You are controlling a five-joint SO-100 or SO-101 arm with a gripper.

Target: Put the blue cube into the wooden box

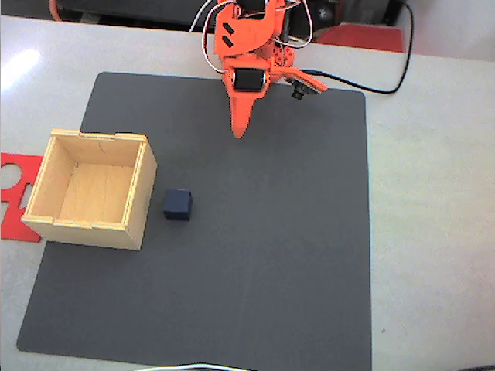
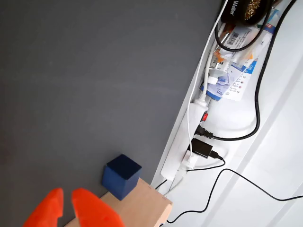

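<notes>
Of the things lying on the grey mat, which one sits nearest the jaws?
The blue cube: small, dark, standing just right of the wooden box in the fixed view, closer to the gripper than the box.

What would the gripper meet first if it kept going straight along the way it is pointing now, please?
Most likely the bare grey mat: the gripper points down past the blue cube, which sits off to the side. Depth is unclear.

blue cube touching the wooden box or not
Apart. The fixed view shows a strip of dark mat between the blue cube and the wooden box.
</notes>
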